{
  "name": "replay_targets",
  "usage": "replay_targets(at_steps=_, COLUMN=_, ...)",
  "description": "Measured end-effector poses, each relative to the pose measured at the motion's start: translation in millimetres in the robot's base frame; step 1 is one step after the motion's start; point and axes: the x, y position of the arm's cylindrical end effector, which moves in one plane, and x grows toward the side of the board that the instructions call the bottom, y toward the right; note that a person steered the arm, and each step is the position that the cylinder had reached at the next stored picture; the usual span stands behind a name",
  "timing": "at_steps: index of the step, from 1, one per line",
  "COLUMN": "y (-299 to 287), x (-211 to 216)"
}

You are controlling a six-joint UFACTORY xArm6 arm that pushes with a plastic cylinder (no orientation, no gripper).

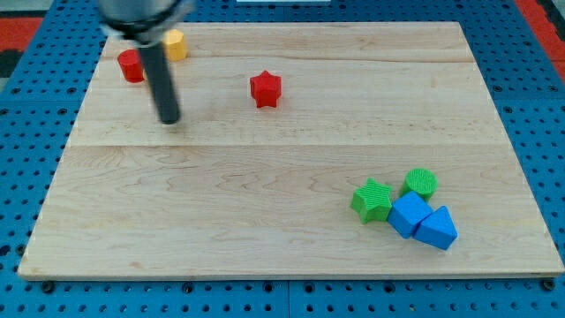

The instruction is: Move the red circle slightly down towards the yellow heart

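Note:
The red circle [131,66] lies near the view's top left of the wooden board [265,194], partly hidden by my rod. A yellow block [176,43], its shape hard to make out, sits just right of and above it. My tip [169,119] is below and to the right of the red circle, apart from it.
A red star [265,89] lies right of my tip. At the view's bottom right sit a green star [372,200], a green circle [421,183], a blue cube [409,215] and a blue triangle [437,229], close together.

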Motion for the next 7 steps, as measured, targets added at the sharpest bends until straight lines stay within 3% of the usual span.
replay_targets(at_steps=1, y=-85.5, x=-24.6)
replay_targets(at_steps=2, y=-108.8, x=-107.5)
replay_targets(at_steps=3, y=-89.4, x=-164.9)
replay_targets(at_steps=5, y=64.3, x=-96.6)
replay_targets(at_steps=7, y=44.8, x=-125.8)
